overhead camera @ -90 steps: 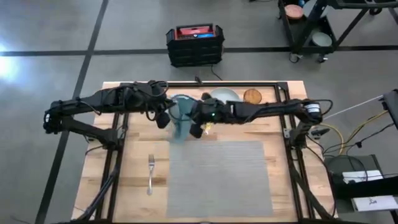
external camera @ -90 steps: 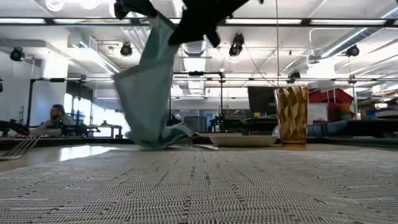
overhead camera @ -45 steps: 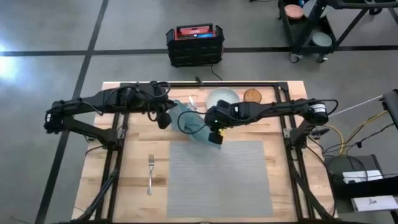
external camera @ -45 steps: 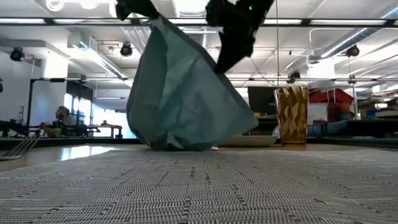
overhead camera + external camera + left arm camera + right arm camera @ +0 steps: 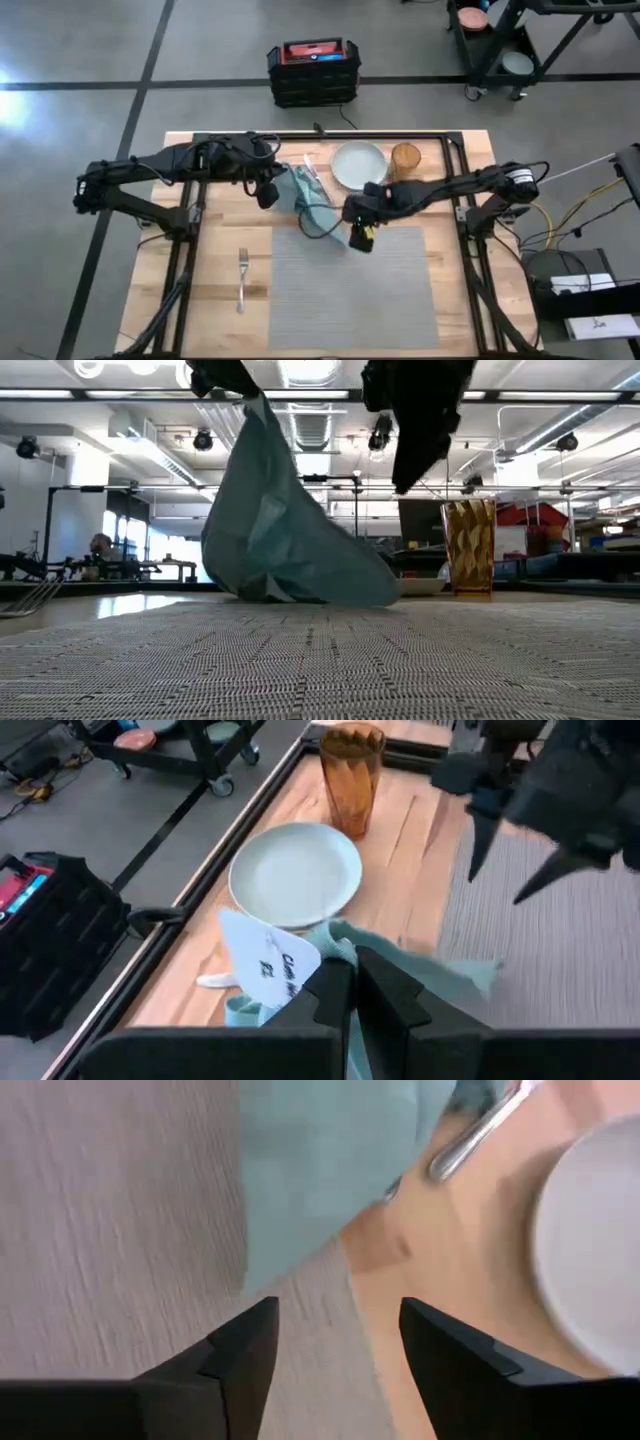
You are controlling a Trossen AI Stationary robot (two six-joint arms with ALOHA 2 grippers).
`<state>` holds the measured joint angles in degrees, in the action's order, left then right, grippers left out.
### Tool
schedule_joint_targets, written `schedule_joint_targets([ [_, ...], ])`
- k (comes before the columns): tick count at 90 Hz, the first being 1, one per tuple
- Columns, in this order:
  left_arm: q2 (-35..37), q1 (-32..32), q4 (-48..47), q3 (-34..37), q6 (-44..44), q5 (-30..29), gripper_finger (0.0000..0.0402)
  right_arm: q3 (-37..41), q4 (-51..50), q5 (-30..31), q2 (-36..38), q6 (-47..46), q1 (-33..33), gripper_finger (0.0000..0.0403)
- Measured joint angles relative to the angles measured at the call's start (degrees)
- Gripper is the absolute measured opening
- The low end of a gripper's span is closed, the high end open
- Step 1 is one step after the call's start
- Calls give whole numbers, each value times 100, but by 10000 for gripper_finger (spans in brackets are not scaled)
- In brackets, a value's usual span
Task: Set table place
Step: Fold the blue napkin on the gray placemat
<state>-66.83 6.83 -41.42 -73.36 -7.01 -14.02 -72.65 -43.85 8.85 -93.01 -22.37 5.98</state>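
The teal napkin (image 5: 312, 205) hangs from my left gripper (image 5: 268, 192), which is shut on it above the table's far middle. The napkin's lower part rests on the wood and on the far edge of the grey placemat (image 5: 350, 285). My right gripper (image 5: 360, 236) hovers open just right of the napkin, over the placemat's far edge, holding nothing (image 5: 335, 1345). The pale plate (image 5: 358, 163) and the amber glass (image 5: 405, 157) stand at the far edge. A fork (image 5: 242, 278) lies left of the placemat. A silver utensil (image 5: 475, 1135) pokes out from under the napkin. My left gripper pinches the napkin's upper end (image 5: 250, 405) between its two shut fingers (image 5: 345, 995), next to a white tag (image 5: 275, 955). It comes from the table's left. The cloth hangs slack below it in a wide fan, its lower edge (image 5: 340, 595) on the table.
A black metal frame (image 5: 330, 135) runs along the table's far edge and down both sides. The black crate (image 5: 313, 70) sits on the floor beyond the table. The near half of the placemat is bare.
My right gripper has drawn one end of the napkin toward the table's right and near side, spreading the cloth out from a narrow hanging bunch. It has then let go and moved on rightward. The freed end has dropped onto the placemat's far edge. My left gripper has held its place.
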Motion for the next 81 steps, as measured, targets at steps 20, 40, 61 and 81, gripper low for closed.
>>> schedule_joint_targets([
  [20,-37,0,-81,0,7,0,0,1228,2199,270,-15,-908,608,210],
  [40,-32,0,-132,0,52,0,0,1921,4122,697,-129,-1086,1077,206],
  [61,-32,0,-166,0,118,-2,0,1960,4376,2020,-800,-29,1331,193],
  [81,-32,1,-154,0,114,0,0,1938,4462,2430,-1226,-133,1222,185],
])
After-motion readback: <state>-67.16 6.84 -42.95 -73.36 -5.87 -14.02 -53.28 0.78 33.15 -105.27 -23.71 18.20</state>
